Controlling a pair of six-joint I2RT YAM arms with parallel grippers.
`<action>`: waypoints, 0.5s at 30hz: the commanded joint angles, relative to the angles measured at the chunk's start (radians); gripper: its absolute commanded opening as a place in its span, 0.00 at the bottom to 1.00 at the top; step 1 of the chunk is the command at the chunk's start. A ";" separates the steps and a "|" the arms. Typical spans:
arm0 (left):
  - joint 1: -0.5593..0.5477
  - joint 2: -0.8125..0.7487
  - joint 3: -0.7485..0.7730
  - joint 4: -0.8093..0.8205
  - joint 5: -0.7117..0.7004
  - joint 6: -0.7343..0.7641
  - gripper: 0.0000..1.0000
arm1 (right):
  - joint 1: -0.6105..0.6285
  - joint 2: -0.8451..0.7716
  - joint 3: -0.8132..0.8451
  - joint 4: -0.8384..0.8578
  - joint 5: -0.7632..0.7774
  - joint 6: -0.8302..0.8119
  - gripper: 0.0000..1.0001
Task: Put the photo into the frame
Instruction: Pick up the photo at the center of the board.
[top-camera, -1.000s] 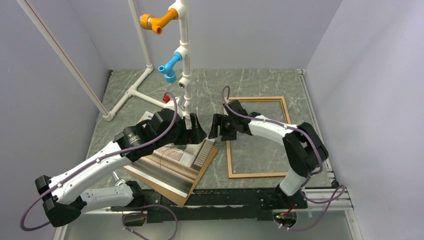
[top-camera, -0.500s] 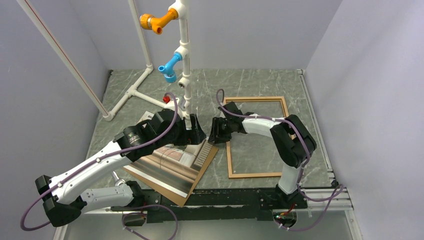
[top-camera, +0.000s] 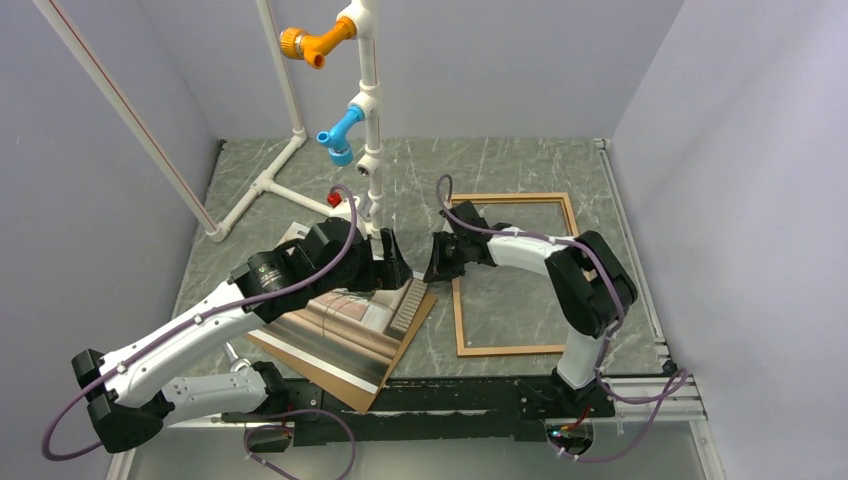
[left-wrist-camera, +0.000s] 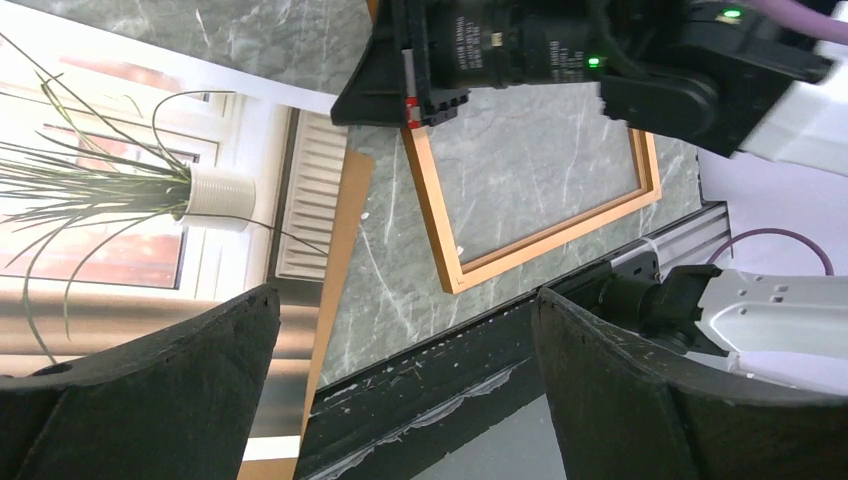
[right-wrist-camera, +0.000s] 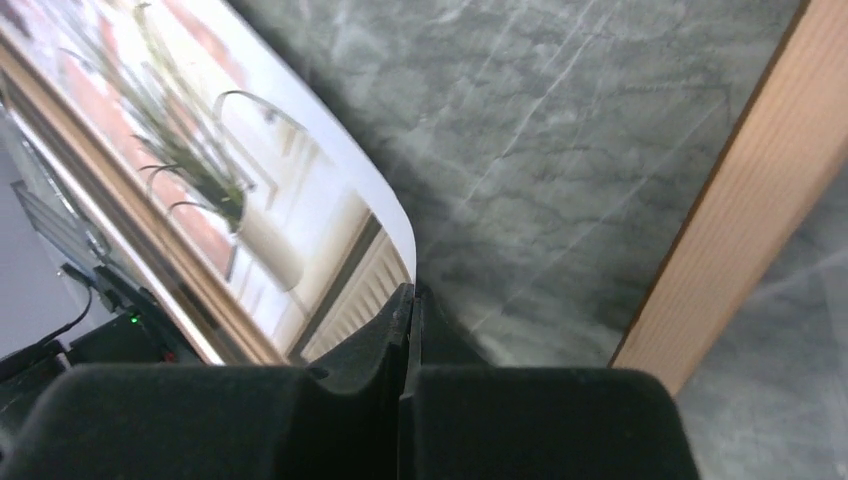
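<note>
One corner of the photo (right-wrist-camera: 290, 235) clamped in right jaws, left jaws apart above it

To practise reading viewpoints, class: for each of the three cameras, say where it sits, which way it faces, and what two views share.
Top external: high behind the robot, looking down at the table; left arm and right arm show.
Left wrist: above the photo, facing the frame; open left pincer and right arm show.
Right wrist: low, facing the photo's corner; right pincer, shut on it, shows.
Shared: both wrist views hold photo and frame.
</note>
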 joint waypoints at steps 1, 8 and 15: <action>0.003 0.019 0.043 -0.006 -0.011 0.008 0.99 | -0.005 -0.157 -0.002 -0.035 0.034 -0.015 0.00; 0.003 0.027 0.024 0.023 -0.001 0.001 0.99 | -0.014 -0.399 -0.023 -0.182 0.148 -0.031 0.00; 0.003 0.057 0.028 0.039 0.015 0.004 0.98 | -0.105 -0.609 0.149 -0.501 0.339 -0.132 0.00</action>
